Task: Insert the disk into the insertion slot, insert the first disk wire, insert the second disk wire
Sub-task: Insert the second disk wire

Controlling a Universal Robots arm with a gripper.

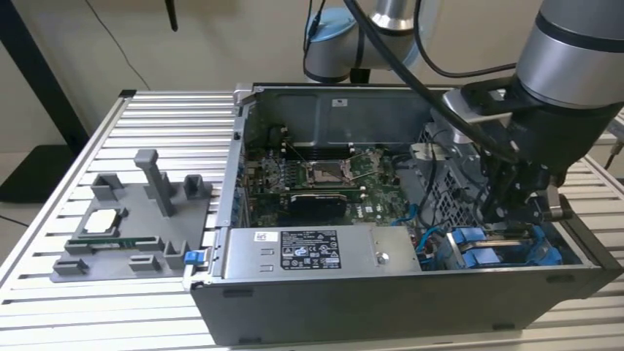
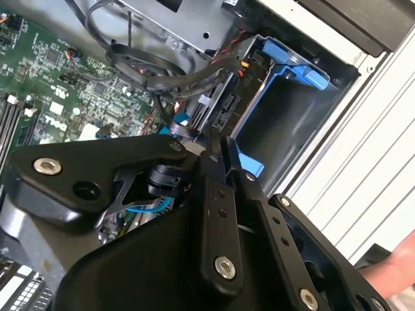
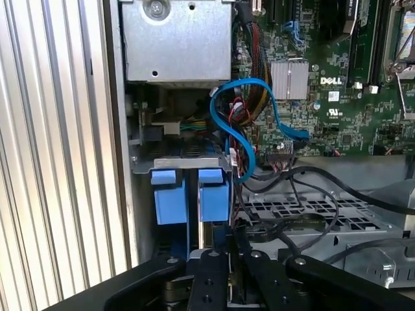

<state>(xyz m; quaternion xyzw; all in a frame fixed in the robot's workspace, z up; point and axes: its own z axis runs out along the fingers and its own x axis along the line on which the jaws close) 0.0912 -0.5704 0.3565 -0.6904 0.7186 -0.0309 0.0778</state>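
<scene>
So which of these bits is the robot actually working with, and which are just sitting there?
Part of the job:
- gripper, down inside the case
- insertion slot, grey with blue trim
- blue cable by the slot, probably a disk wire

Just lying about:
- power-supply box
- processor socket
- grey parts tray on the table

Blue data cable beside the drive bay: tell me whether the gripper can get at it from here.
Probably yes. The gripper sits low by the blue drive carrier; the blue data cable loops openly just beyond, though black wires crowd nearby.
</scene>
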